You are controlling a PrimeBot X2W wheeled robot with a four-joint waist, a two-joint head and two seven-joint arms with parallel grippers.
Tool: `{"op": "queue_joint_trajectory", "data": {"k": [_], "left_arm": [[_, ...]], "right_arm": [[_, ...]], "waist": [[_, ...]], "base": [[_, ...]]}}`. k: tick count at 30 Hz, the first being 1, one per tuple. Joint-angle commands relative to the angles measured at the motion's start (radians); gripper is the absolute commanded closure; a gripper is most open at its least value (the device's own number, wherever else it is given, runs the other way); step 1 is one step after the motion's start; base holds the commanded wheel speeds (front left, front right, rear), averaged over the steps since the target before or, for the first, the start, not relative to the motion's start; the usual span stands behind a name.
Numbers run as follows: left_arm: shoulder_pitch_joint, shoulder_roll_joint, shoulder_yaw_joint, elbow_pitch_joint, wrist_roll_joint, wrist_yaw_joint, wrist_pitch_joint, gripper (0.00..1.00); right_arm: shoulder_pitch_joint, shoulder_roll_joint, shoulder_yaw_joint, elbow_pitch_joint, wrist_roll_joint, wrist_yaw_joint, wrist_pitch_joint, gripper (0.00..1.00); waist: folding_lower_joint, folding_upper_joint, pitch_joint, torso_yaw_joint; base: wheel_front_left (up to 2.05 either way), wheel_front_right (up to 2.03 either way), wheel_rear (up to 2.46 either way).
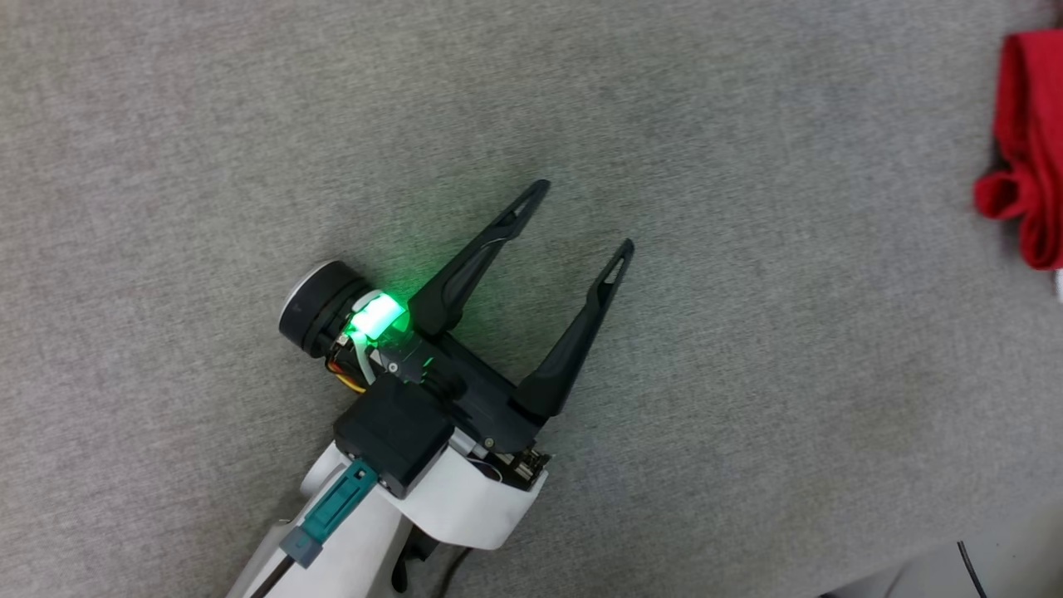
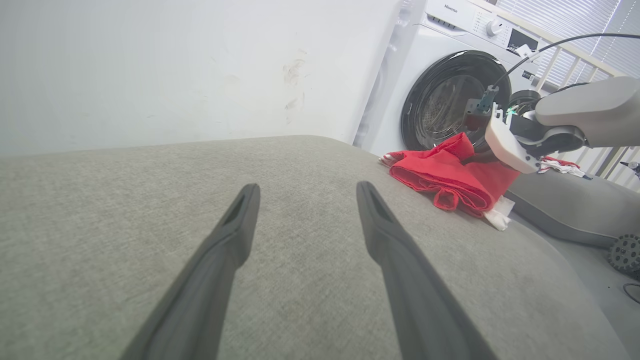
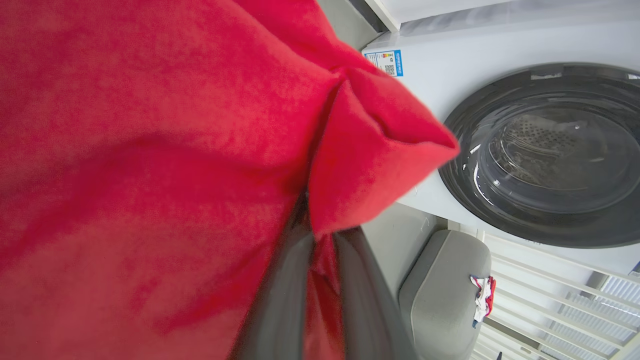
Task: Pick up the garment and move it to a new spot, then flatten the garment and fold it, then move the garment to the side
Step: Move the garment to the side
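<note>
Right tool (image 3: pixel 322 250) tight on red garment (image 3: pixel 150 150), left tool (image 1: pixel 583 216) agape

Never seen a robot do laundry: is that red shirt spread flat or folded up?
Folded up: the red shirt lies as a layered bundle at the grey cushion's edge, one fold pinched by the right gripper.

Garment (image 1: pixel 1028 149) cut off at pic's rt edge.
</note>
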Motion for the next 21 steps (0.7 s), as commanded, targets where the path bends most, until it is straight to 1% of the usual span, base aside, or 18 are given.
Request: {"op": "queue_joint_trajectory", "data": {"k": [1,10,11,12,14,16,21], "left_arm": [[-0.006,0.008,0.006,0.007,0.006,-0.001,0.001,0.0],[0.003,-0.017,0.003,-0.005,0.001,0.0,0.0,0.0],[0.006,-0.022,0.004,-0.006,0.001,0.0,0.0,0.0],[0.009,-0.028,0.006,-0.008,-0.001,0.0,-0.001,0.0],[0.016,-0.038,0.013,-0.007,-0.005,0.0,-0.001,0.0],[0.02,-0.036,0.025,-0.003,0.004,0.0,-0.001,0.0],[0.058,-0.069,0.105,-0.011,-0.003,0.004,-0.001,0.0]], "right_arm": [[-0.023,-0.001,-0.013,0.034,-0.01,-0.002,-0.024,1.0],[-0.065,0.011,-0.071,0.184,-0.049,-0.002,-0.134,1.0],[-0.068,0.015,-0.076,0.192,-0.051,-0.002,-0.146,0.46],[-0.07,0.02,-0.078,0.201,-0.053,-0.002,-0.155,0.0],[-0.079,0.021,-0.082,0.218,-0.056,-0.002,-0.173,0.0],[-0.087,0.026,-0.089,0.223,-0.061,-0.002,-0.195,0.0],[-0.09,0.041,-0.139,0.208,-0.064,-0.002,-0.267,0.0]], "waist": [[-0.0002,0.0,0.009,0.014],[-0.0002,0.0,-0.015,0.054],[-0.0002,0.0,-0.024,0.059],[-0.0002,0.0,-0.034,0.064],[-0.0002,0.0,-0.059,0.075],[-0.0002,0.0,-0.091,0.085],[-0.0002,0.0,-0.203,0.131]], "base": [[0.0,0.0,0.0],[0.0,0.0,0.0],[0.0,0.0,0.0],[0.0,0.0,0.0],[0.0,0.0,0.0],[0.0,0.0,0.0],[0.0,0.0,0.0]]}}
